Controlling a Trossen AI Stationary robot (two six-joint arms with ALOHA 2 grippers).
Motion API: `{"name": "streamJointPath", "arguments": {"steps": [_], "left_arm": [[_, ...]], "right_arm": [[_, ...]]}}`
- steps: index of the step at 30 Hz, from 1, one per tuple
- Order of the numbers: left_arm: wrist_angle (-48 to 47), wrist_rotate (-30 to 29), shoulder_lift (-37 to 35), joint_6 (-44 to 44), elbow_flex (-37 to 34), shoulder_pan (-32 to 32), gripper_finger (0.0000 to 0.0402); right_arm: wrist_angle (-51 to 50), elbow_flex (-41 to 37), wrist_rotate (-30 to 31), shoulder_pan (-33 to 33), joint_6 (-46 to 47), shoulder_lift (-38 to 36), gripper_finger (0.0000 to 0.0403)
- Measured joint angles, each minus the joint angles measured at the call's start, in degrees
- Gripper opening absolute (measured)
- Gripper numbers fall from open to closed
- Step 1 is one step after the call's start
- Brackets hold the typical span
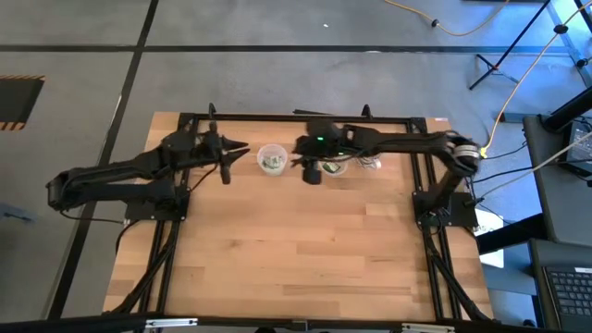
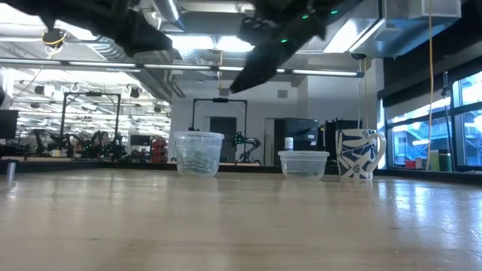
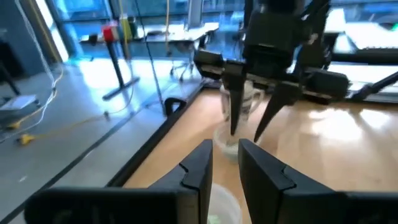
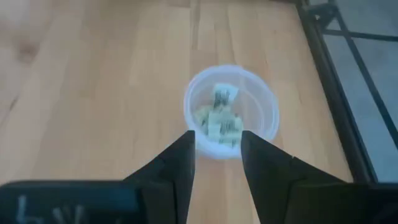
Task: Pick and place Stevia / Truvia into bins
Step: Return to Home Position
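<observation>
Green and white Stevia sachets lie in a tall clear cup, which stands on its base at the table's far middle. My right gripper hangs open above the table just right of that cup, slanting down toward it, with nothing between its fingers. A lower clear cup stands partly under the right arm. Left of the tall cup, my left gripper is held up almost level and pointing at it. Its fingers stand a little apart, with nothing between them.
A white mug with a blue pattern stands right of the low cup near the far edge. A black frame rail runs along the table's far edge and sides. The near half of the wooden table is bare board.
</observation>
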Motion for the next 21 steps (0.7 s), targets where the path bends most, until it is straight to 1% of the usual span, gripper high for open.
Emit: {"name": "streamJointPath", "arguments": {"steps": [2, 4, 10, 13, 18, 21], "left_arm": [[0.9, 0.4, -3.8, -0.9, -2.6, 0.0, 0.0072], [3.1, 0.4, -7.0, -2.6, -5.2, 0.0, 0.0072], [4.9, 0.2, -16.5, -4.9, -10.7, 0.5, 0.0072], [4.8, 0.0, -20.2, -5.1, -12.5, 0.7, 0.0072], [3.0, -0.9, -26.1, -6.4, -15.3, 0.7, 0.0072], [2.7, -2.2, -29.2, -6.4, -17.6, 0.7, 0.0072]], "right_arm": [[0.1, -4.4, 0.0, 0.0, 1.7, -4.4, 0.0133], [2.4, -9.3, 0.8, -0.2, 4.0, -9.6, 0.0133], [11.1, -26.4, 8.0, 0.5, 8.8, -27.9, 0.0132], [14.6, -33.8, 8.6, 0.6, 10.3, -36.5, 0.0132], [22.3, -43.7, 8.9, 0.5, 13.1, -47.8, 0.0132], [23.2, -47.6, 10.1, 0.0, 14.0, -52.6, 0.0132]]}}
